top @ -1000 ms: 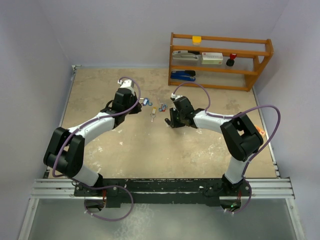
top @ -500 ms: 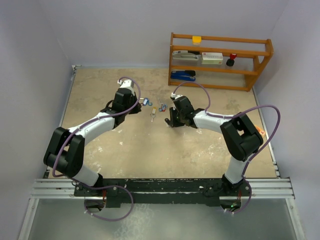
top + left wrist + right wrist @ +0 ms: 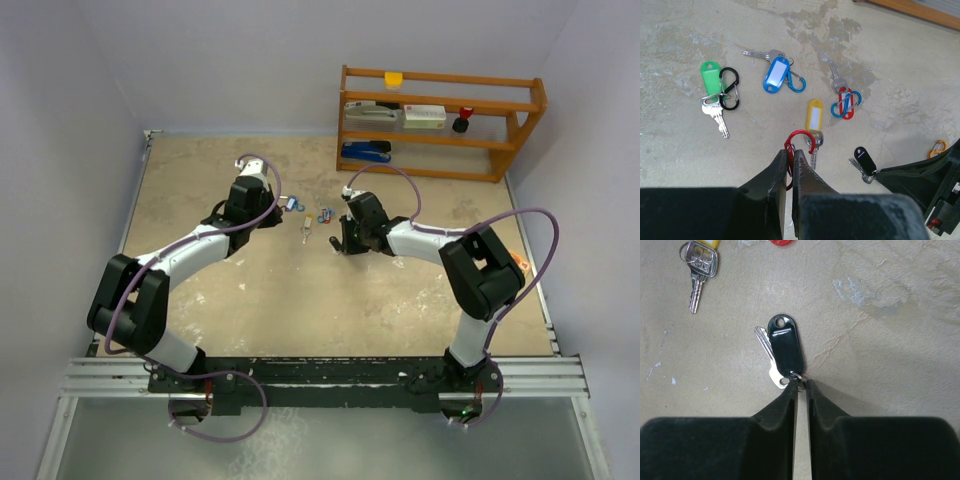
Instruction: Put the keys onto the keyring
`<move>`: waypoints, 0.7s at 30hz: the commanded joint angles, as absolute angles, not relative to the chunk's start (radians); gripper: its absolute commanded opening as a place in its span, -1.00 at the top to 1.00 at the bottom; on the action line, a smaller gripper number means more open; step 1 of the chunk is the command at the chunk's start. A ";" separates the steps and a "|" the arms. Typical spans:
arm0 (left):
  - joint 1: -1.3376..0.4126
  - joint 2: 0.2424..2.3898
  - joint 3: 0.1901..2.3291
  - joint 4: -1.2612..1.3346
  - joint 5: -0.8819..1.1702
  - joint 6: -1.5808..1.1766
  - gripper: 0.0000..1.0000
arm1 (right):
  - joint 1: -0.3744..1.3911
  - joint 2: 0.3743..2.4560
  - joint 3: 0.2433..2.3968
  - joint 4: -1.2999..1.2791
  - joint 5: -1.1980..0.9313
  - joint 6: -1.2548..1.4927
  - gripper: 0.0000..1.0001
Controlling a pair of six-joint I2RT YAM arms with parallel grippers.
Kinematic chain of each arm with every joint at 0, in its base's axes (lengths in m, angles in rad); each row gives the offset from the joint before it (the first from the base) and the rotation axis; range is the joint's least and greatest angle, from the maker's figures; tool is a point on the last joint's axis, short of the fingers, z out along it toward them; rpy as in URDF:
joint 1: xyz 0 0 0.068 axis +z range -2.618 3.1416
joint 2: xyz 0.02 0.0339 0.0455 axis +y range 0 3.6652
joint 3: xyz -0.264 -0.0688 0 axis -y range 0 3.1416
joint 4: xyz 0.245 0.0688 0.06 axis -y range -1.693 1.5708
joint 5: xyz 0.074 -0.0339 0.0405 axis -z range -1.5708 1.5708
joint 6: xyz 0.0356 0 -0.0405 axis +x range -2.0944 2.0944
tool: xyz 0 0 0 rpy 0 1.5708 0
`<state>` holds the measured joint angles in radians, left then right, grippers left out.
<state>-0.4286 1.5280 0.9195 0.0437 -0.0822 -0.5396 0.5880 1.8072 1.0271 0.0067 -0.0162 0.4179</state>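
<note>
Several keys lie on the table between my grippers. In the left wrist view I see a green-tag key (image 3: 711,80) with a black clip, a blue-tag key (image 3: 776,75) with a blue clip, a red-tag key (image 3: 844,102) with a blue clip, a yellow-tag key (image 3: 813,115) and a black-tag key (image 3: 865,159). My left gripper (image 3: 791,152) is shut on a red carabiner clip (image 3: 802,136), whose open hook reaches toward the yellow-tag key. My right gripper (image 3: 801,383) is shut on the small metal ring of the black-tag key (image 3: 786,347), which lies flat on the table.
A wooden shelf (image 3: 440,100) stands at the back right and holds a blue stapler, boxes and small items. An orange clip (image 3: 938,147) lies beside my right arm. The walls close in the table on the left and at the back.
</note>
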 commanded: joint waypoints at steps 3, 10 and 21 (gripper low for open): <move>-0.436 1.529 0.947 0.082 -0.092 -0.543 1.00 | 0.584 1.801 1.034 0.002 -0.009 0.419 0.91; -0.443 1.541 0.957 0.089 -0.069 -0.548 1.00 | 0.586 1.718 1.015 0.035 0.072 0.323 1.00; -0.557 1.583 1.026 0.085 -0.071 -0.548 1.00 | 0.588 1.535 0.913 0.172 0.074 0.236 1.00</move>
